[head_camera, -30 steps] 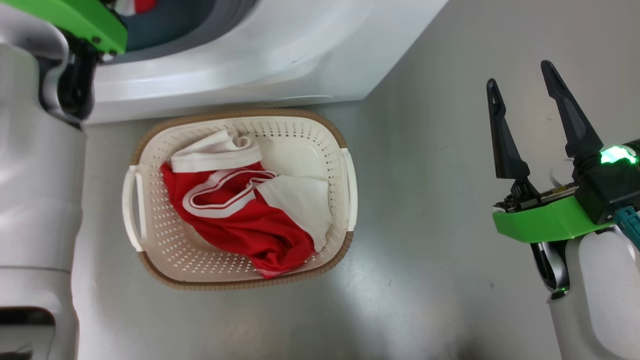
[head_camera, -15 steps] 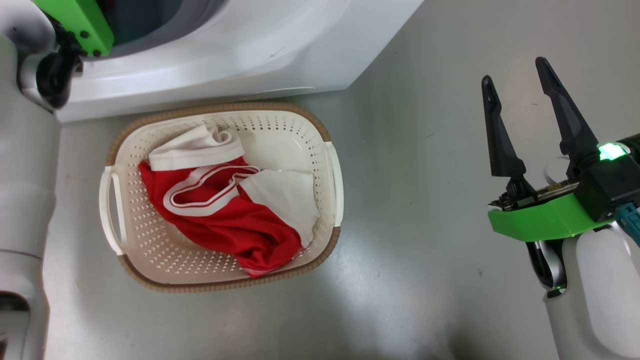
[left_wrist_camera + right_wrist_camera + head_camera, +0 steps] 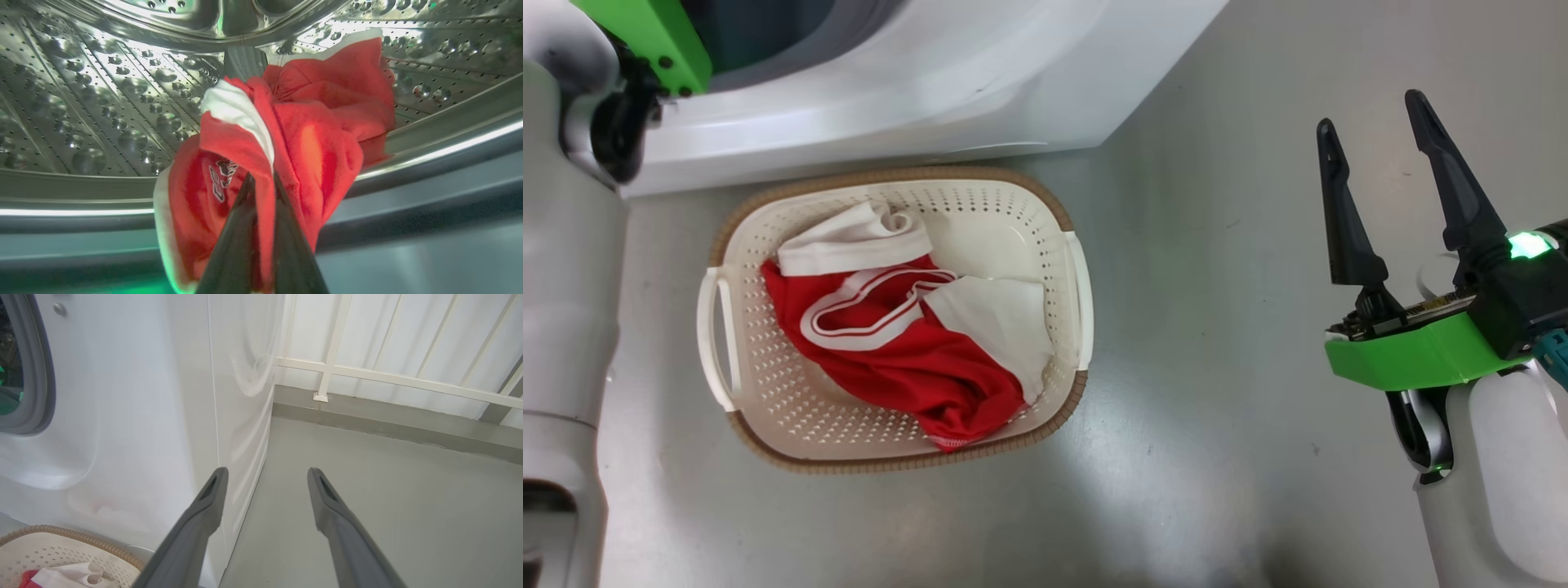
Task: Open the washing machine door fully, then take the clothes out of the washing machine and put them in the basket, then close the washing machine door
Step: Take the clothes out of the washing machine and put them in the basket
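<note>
In the left wrist view my left gripper (image 3: 261,179) is inside the steel drum (image 3: 90,102) of the washing machine (image 3: 890,90), shut on a red garment with white trim (image 3: 310,134) that bunches up around its fingers. Red and white clothes (image 3: 898,343) lie in the cream basket (image 3: 752,384) on the floor in front of the washing machine. My right gripper (image 3: 1372,122) hangs open over bare floor to the right of the basket, with nothing between its fingers (image 3: 196,522). The washing machine door is out of view.
My left arm's pale forearm (image 3: 564,269) runs up the left edge of the head view to the machine's opening. A white railing (image 3: 388,375) and a grey kerb lie beyond the washing machine's side. Grey floor (image 3: 1217,367) lies open on the right.
The head camera shifted slightly, so the basket sits a little differently in the picture. My left gripper has closed inside the drum. The right gripper stays open in the same place.
</note>
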